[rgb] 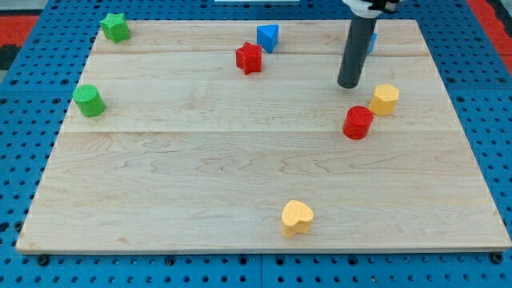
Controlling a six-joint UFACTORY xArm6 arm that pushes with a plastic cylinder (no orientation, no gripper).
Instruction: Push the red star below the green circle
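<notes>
Rod tool first: it has no jaws to open or clench, so it grasps nothing, and my tip [350, 84] rests on the tabletop [240, 184] in the far right part of the scene, touching no block. Nearest to it are the red cylinder [358, 122], just on the near side, and the yellow block [385, 98] to the right; a blue block [371, 42] peeks out from behind the rod on the far side. The red star [250, 58] lies well to the left of my tip, near the far edge, with the blue triangle [268, 37] just beyond it. The green circle [89, 100] sits close to the left edge, the green star [115, 27] is in the far left corner, and a yellow heart [297, 218] sits alone near the near edge. As I judge it, the work is at the approach step: the star is not yet contacted and remains well apart from its goal. Next, I reckon my tip must travel left, pass around the star to its far right side without nudging the blue triangle, then push it leftward and nearward to the spot on the near side of the circle.
</notes>
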